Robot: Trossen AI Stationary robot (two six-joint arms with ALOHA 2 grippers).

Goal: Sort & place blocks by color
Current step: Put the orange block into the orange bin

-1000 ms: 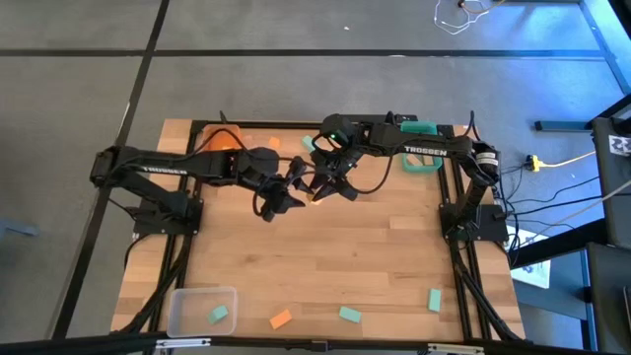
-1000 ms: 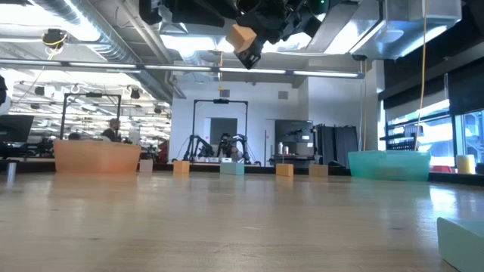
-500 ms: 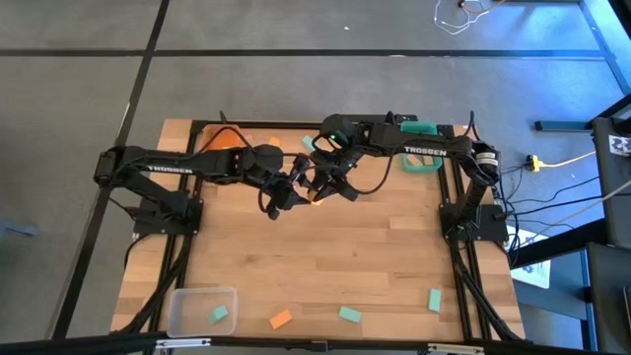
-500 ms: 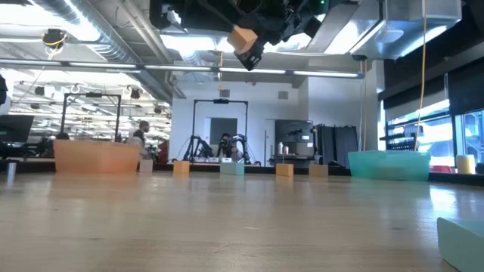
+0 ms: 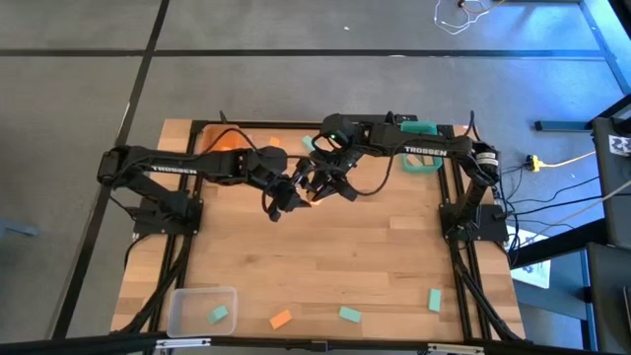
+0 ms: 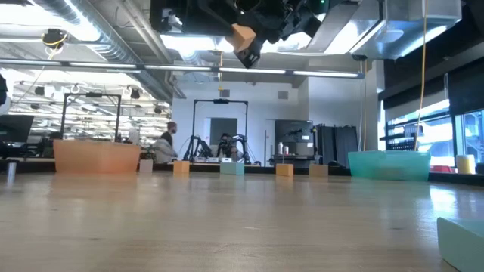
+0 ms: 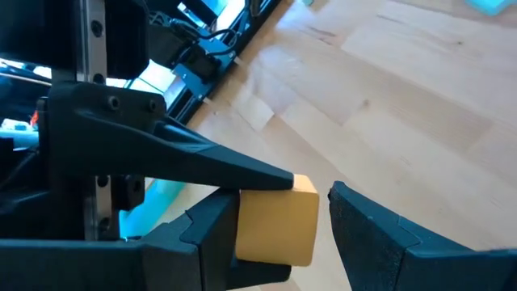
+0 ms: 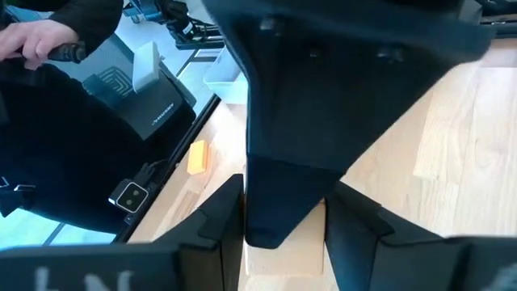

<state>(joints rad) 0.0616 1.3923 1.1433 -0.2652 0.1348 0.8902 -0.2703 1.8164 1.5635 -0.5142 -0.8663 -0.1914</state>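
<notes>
At frame centre the left gripper [image 5: 292, 193] has edged closer to the right gripper [image 5: 317, 187]. The right one is clamped on a wood block [image 6: 243, 35]; the left's fingers stand apart around it, so a handover looks near.

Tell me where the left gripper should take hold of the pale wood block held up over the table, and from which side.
Grip the pale wood block across its two free flat faces, coming in level from the side away from the right gripper. That gripper's fingers already pinch the other pair of faces. The left gripper is open and straddles the block, so closing squarely there should likely hold it.
</notes>
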